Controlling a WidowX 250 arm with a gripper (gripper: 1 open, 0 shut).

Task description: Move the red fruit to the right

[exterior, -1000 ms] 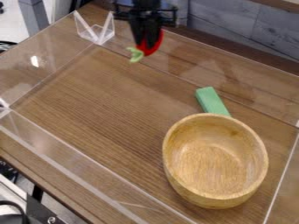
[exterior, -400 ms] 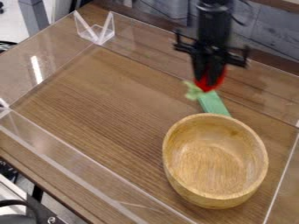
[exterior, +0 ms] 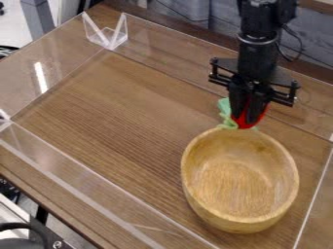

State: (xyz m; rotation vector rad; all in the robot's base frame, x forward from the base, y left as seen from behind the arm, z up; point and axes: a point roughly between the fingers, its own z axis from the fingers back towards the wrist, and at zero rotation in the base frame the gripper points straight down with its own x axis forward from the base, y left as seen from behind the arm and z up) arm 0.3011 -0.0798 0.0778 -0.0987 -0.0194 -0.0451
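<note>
Carrying the red fruit [exterior: 247,119]: now well over toward the right side of the view, after hanging at the far middle, nearer the clear plastic stand [exterior: 107,31], a second ago.
Fingers [exterior: 254,102]: pinching the red fruit, tips close around it, pointing down.
Wooden bowl [exterior: 239,228]: unmoved, with the fruit just beyond its far rim in the view; height above the surface [exterior: 117,107] impossible to tell.
Green patch [exterior: 225,107]: probably part leafy stem, part green block, the block seen plainly a moment ago and now mostly hidden behind fruit and fingers.
Meaning for the task: rightward travel apparently largely done, release still to come.
Next: choosing a spot on the right, lowering, then letting go gently.
Risk: brushing the bowl's rim or landing on the block, then rolling off.
</note>
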